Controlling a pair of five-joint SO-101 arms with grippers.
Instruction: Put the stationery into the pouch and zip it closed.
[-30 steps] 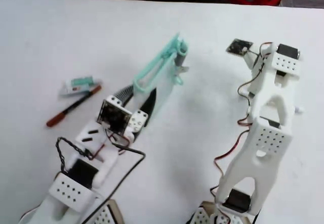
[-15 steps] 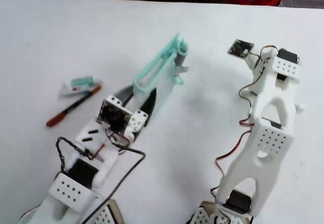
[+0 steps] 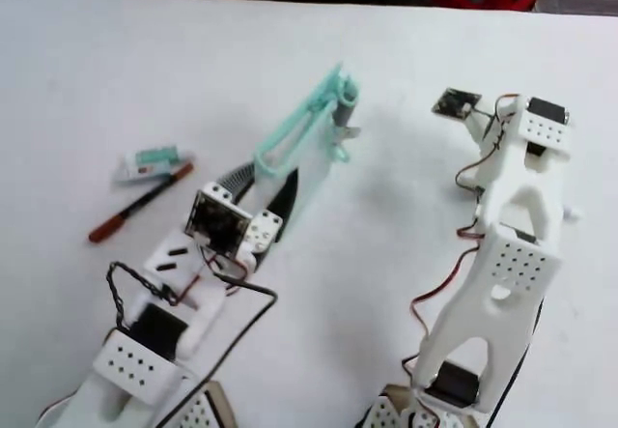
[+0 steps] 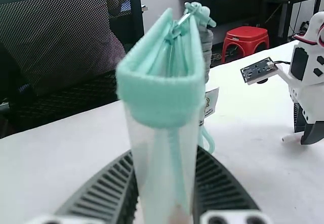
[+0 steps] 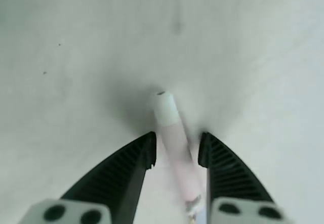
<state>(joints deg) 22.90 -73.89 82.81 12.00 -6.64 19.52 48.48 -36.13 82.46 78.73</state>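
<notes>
1. Fingers (image 4: 109, 193) of the left gripper (image 4: 164, 155), two dark ribbed ones, were clamped on the lower part of the single mint-green pouch (image 4: 162, 92), one on each flat side.
2. That pouch stood raised off the white table (image 3: 386, 42). Its padded rim faced the left wrist camera, and its zip pull and a grey tag were at the far end.
3. From the high view, the pouch (image 3: 304, 138) stretched away from the left arm toward the middle of the table, well apart from the right arm (image 3: 512, 244).
4. The right gripper (image 5: 177, 139) had its two fingers (image 5: 124, 176) open around one pale pen (image 5: 169, 120). The pen ran along the gap between them, with its white tip pointing at the table and a soft shadow around that tip.
5. Two more stationery items lay on the table to the left of the left arm: one red pen (image 3: 140, 203) and one small packet (image 3: 150, 161) with a green label. The packet was just beside the pen's far end.
6. That made three stationery items counted in all, and all three were outside the pouch.
7. Beyond the table edge, in the left wrist view, stood one red stool (image 4: 248, 36) and one black mesh chair (image 4: 61, 42).
</notes>
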